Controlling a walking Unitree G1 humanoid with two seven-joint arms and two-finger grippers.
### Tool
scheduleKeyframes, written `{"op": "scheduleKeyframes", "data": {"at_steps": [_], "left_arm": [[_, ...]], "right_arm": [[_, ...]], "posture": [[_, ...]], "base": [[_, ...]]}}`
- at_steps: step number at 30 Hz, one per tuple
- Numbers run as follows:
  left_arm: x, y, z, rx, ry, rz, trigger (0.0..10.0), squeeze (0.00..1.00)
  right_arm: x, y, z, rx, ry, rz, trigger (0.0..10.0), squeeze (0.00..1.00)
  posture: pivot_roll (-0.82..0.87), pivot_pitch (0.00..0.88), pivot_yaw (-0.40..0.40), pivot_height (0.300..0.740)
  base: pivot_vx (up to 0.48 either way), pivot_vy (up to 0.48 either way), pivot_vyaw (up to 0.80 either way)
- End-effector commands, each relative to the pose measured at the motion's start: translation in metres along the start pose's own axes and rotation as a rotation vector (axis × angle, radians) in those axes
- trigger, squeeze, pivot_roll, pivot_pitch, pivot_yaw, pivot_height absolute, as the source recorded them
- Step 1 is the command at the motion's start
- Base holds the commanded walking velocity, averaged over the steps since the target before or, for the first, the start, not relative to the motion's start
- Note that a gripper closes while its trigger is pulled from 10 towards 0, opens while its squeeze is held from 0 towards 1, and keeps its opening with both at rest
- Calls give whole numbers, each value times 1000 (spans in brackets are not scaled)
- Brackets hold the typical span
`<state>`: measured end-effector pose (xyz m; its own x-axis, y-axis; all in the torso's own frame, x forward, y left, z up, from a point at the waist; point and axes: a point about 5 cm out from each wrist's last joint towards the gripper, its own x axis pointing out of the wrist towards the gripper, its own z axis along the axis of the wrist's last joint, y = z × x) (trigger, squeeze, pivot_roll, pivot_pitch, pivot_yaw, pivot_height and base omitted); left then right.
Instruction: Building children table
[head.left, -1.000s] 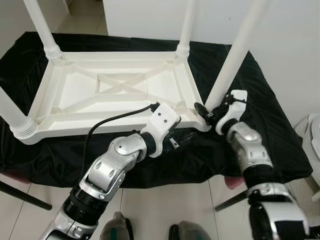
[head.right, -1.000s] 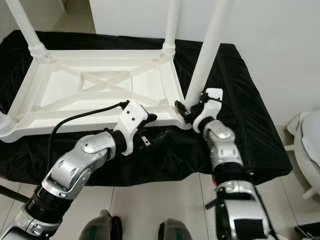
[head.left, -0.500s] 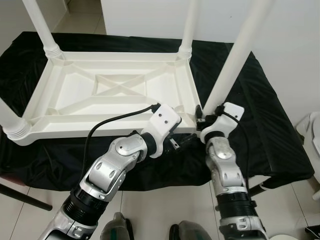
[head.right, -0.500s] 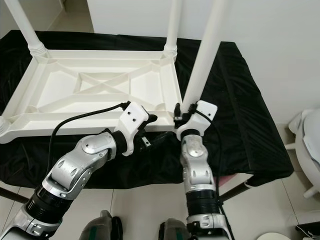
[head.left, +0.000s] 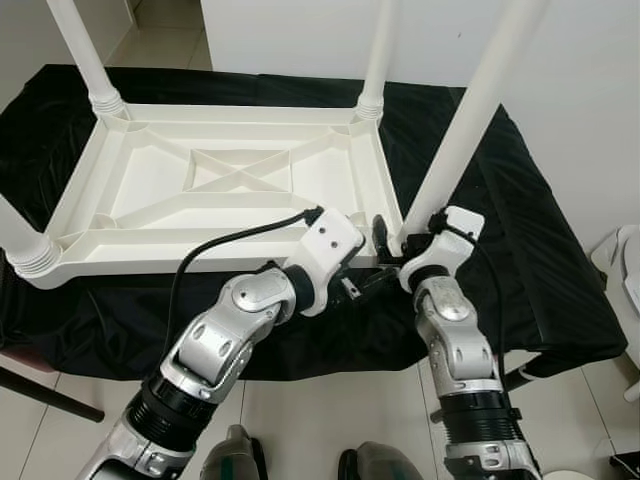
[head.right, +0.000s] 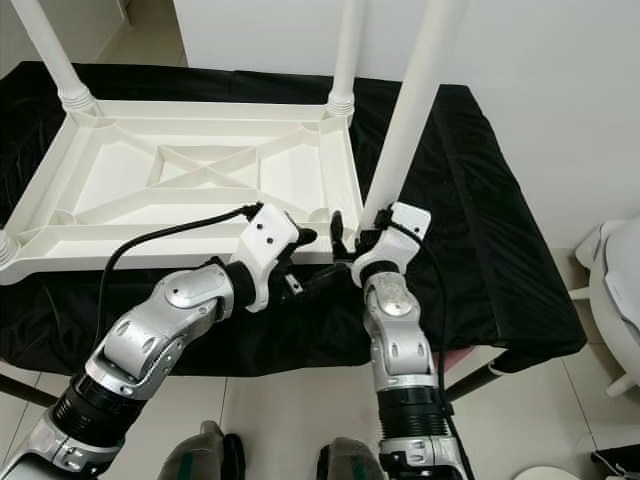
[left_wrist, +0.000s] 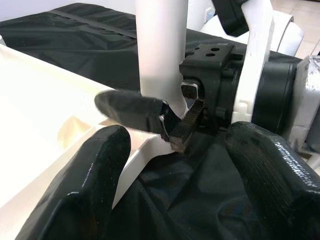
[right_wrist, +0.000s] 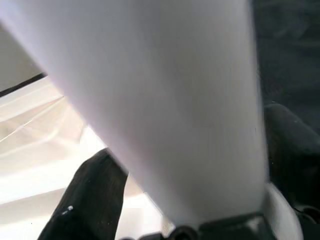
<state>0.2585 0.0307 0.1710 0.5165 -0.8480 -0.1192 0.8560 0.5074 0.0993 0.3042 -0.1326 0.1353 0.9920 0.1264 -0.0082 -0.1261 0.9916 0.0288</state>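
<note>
Upturned children's table lay mid-frame on black-draped surface. Right end effector straddled near-right leg at its base, lower centre-right; left end effector spread wide, empty, alongside. Best done by keeping leg plumb, pressing squarely into corner socket.

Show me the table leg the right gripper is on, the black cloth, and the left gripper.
table leg (head.left: 462, 130), left eye view, middle of the white shaft
black cloth (head.left: 520, 240), left eye view, bare part right of the table
left gripper (left_wrist: 175, 165), left wrist view, between its fingertips
</note>
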Motion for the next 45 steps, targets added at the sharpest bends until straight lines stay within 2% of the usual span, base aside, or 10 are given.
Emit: {"op": "scheduleKeyframes", "data": {"at_steps": [1,2,11,29,30,31,33,34,35,45], "left_arm": [[1,-2,-5,6,18,-22,10000,0],[1,-2,-4,7,17,-21,10000,0],[1,-1,-2,13,12,-26,10000,0],[0,0,-1,17,14,-30,10000,0],[-1,0,-1,17,14,-28,10000,0],[-1,0,-1,17,14,-28,10000,0],[-1,0,-1,16,14,-25,10000,0],[-1,0,-1,16,14,-25,10000,0],[-1,1,0,15,13,-22,10000,0],[-1,4,1,7,3,5,10000,0]], "right_arm": [[3,-2,-1,12,21,72,10000,533],[5,-8,-2,3,36,118,10000,0],[20,-59,7,-169,27,284,10000,0],[40,-48,0,-255,64,588,10000,0],[41,-47,-1,-264,60,596,8667,0],[41,-47,-1,-264,60,596,8667,0],[42,-46,-2,-260,56,602,1569,0],[42,-46,-2,-260,56,602,1569,0],[43,-46,-2,-254,56,608,0,0],[41,-55,-5,-187,31,579,0,0]], "posture": [[-138,0,-27,740],[-137,0,-27,740],[-142,0,-11,740],[-126,0,-2,740],[-126,0,-4,740],[-126,0,-4,740],[-124,0,-6,740],[-124,0,-6,740],[-123,0,-9,740],[-121,17,-17,740]], "base": [[0,0,0],[0,0,0],[0,0,0],[0,0,0],[0,0,0],[0,0,0],[0,0,0],[0,0,0],[0,0,0],[0,0,0]]}}
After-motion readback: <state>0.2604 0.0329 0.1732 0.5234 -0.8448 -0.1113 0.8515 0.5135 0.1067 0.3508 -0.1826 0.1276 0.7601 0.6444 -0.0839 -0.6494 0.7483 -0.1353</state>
